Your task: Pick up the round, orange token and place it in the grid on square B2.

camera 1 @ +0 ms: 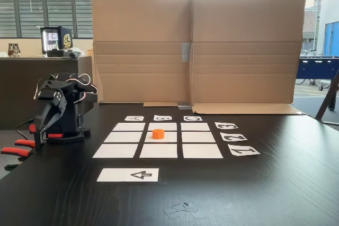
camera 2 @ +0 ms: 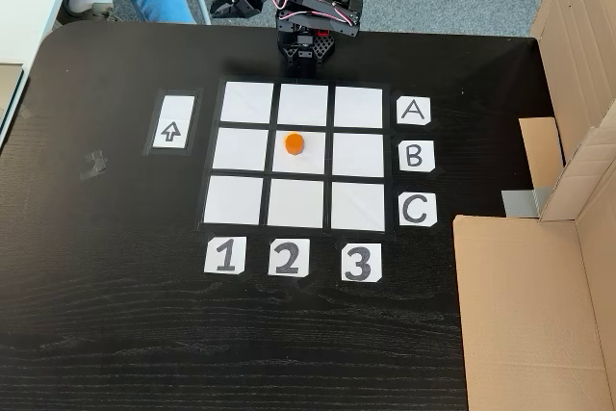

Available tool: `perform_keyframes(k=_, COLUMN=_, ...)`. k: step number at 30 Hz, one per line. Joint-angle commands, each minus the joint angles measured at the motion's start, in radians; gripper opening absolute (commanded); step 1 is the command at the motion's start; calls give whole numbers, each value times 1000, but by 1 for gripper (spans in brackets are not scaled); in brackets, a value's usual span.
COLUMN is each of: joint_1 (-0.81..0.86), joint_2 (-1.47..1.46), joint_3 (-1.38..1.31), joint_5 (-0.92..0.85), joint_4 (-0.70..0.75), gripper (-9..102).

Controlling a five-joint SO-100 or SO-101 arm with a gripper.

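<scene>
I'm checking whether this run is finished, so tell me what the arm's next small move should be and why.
Probably none beyond staying parked. The token already sits flat on square B2, the middle cell of the grid, in row B and column 2 by the cards. The arm is folded at the table edge, with the gripper well clear of the token. Whether the gripper is open is hard to tell.

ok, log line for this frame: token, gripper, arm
token on square B2, untouched | gripper off grid, jaw state unclear | arm folded at table edge
</scene>
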Motion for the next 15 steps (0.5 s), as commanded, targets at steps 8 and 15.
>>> perform_keyframes(k=8, joint_1=-2, joint_2=8, joint_3=-5, joint_5=5, joint_4=-9, gripper=-1)
perform_keyframes(k=15, joint_1=-2, joint_2=8, joint_3=-5, joint_5=6, joint_4=-9, gripper=-1)
